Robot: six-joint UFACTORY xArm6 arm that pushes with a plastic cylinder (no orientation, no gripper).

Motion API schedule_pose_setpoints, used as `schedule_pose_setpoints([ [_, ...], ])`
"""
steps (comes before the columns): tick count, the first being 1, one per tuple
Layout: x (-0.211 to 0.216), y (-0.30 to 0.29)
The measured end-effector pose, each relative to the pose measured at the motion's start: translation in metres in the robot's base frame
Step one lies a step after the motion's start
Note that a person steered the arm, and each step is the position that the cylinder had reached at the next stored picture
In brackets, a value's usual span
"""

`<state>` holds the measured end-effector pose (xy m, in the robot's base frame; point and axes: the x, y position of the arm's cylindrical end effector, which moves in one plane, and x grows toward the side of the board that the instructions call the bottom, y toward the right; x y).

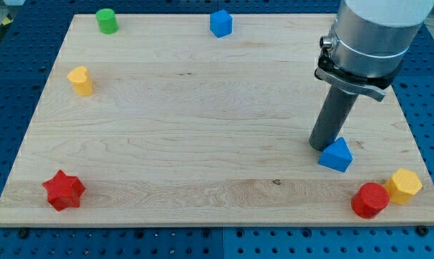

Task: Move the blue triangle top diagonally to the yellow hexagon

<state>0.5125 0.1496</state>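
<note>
With no fingers to report, just my tip (322,146) seemingly touching the blue triangle (336,155) on its upper-left side, you should push gently rightward, stopping diagonally above the yellow hexagon (404,185) near the red block (369,200).

On the bench (202,108), toward the view's bottom right: my tip (322,147) against the blue triangle (336,155), at its upper left; yellow hexagon (404,185) farther lower right, red block (369,200) just left of it.
</note>
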Motion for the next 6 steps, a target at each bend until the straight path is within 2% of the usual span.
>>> schedule_pose_setpoints([
  [6,0.025,0.023],
])
